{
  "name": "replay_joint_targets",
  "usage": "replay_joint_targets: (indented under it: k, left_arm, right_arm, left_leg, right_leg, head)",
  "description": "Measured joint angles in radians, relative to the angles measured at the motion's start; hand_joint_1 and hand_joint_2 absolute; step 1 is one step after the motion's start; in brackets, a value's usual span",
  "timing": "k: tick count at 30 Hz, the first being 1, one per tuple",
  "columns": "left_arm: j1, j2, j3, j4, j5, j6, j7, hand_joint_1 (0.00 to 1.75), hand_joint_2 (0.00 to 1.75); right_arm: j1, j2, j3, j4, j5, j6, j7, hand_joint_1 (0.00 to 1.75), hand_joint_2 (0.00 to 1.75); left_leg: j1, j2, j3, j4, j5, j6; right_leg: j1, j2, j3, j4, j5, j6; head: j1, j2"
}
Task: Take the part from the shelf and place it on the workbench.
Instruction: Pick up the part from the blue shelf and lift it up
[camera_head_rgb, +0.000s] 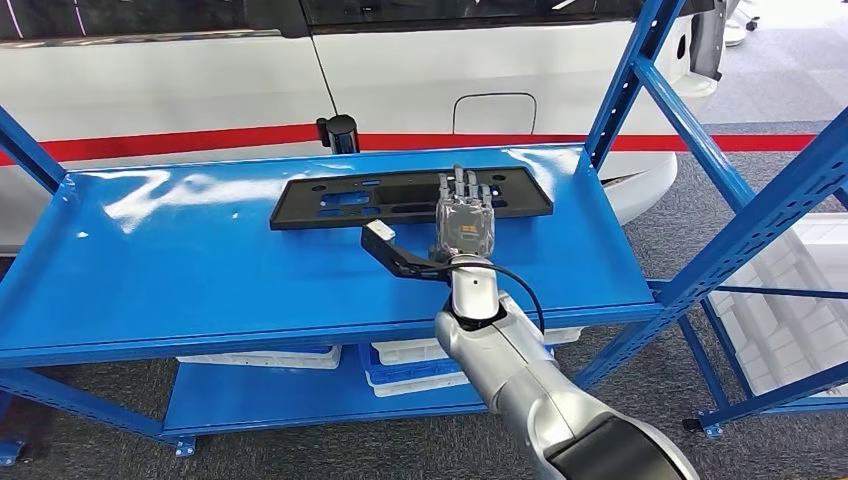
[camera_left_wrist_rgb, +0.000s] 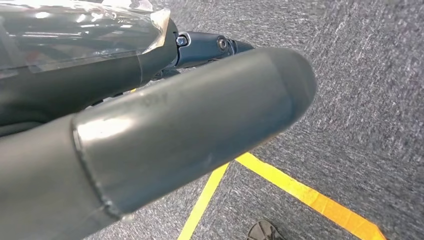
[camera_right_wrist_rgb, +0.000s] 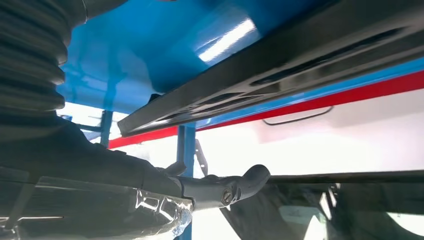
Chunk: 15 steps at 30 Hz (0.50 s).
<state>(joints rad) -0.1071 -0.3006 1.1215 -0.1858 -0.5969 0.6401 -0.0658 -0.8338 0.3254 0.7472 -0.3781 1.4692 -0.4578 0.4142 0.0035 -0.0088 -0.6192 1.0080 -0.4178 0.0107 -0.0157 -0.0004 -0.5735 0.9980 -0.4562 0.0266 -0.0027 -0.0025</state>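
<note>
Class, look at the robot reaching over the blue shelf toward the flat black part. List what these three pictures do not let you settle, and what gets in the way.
- Head view: whether the right hand touches the black part; the hand's back covers the contact.
- Right wrist view: the part's full shape; blurred and cut by the edges.
- Left wrist view: how the left hand's fingers lie; its thumb blocks them.
- Head view: contents of the white bins under the shelf.

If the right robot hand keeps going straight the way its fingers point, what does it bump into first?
Probably the flat black part on the blue shelf. The right robot hand points straight at it, fingertips already over its near edge, though contact is unclear.
</note>
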Motion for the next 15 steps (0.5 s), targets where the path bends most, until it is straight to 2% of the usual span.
replay_joint_targets:
  k: [11,12,13,15]
  left_arm:
    - [0.0,0.0,0.0,0.0,-0.011,0.037,0.021,0.0,0.0]
    - [0.0,0.0,0.001,0.0,-0.011,0.039,0.023,0.0,0.0]
    - [0.0,0.0,0.001,0.0,-0.012,0.042,0.025,0.0,0.0]
    - [0.0,0.0,0.001,0.0,-0.016,0.049,0.032,0.0,0.0]
  right_arm:
    - [-0.022,-0.049,-0.074,0.043,0.024,-0.004,0.036,0.0,1.75]
    - [-0.022,-0.054,-0.084,0.045,0.024,-0.005,0.037,0.04,1.75]
    - [-0.022,-0.059,-0.093,0.046,0.024,-0.007,0.038,0.39,1.75]
    - [-0.022,-0.067,-0.106,0.048,0.026,-0.009,0.04,1.25,1.75]
  left_leg:
    - [0.0,0.0,0.0,0.0,0.0,0.0]
    - [0.0,0.0,0.0,0.0,0.0,0.0]
    - [0.0,0.0,0.0,0.0,0.0,0.0]
    - [0.0,0.0,0.0,0.0,0.0,0.0]
  right_leg:
    - [0.0,0.0,0.0,0.0,0.0,0.0]
    - [0.0,0.0,0.0,0.0,0.0,0.0]
    - [0.0,0.0,0.0,0.0,0.0,0.0]
    - [0.0,0.0,0.0,0.0,0.0,0.0]
  head:
    - [0.0,0.0]
    - [0.0,0.0]
    - [0.0,0.0]
    - [0.0,0.0]
